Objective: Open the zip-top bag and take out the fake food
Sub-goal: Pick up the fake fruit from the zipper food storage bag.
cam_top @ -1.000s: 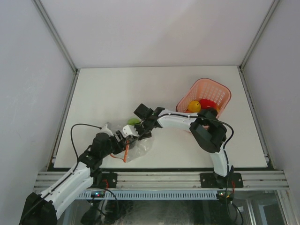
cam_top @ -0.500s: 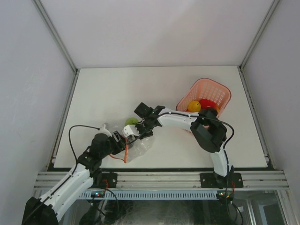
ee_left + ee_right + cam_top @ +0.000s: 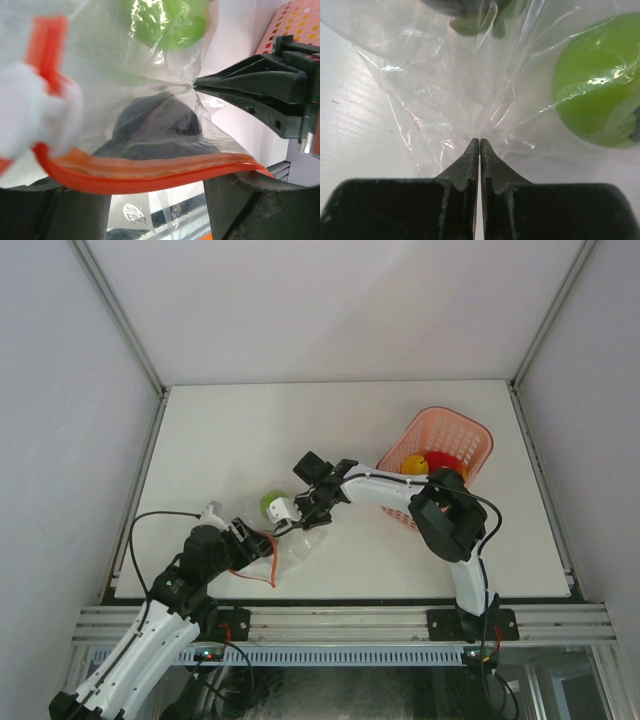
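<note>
The zip-top bag [image 3: 292,548] lies crinkled at the near left, its orange-red zip strip [image 3: 150,172] stretched across in front of my left fingers. My left gripper [image 3: 157,200] is open, its jaws wide apart at the bag's mouth, with clear film between them. My right gripper [image 3: 479,142] is shut on a pinch of the bag's film, and its black tips [image 3: 200,84] also show in the left wrist view. Fake food shows through the plastic: a light green fruit [image 3: 272,503] [image 3: 600,80] and a blackish piece [image 3: 160,122].
A pink basket [image 3: 462,430] stands at the far right holding a yellow fruit [image 3: 413,464] and a red one [image 3: 441,460]. The right arm arches from its base across the near middle. White walls close in the table's sides and back.
My left gripper has drawn back slightly up and to the left and its jaws have narrowed a little. My right gripper has shifted slightly farther away, still pinching the film. The green fruit shows more plainly.
</note>
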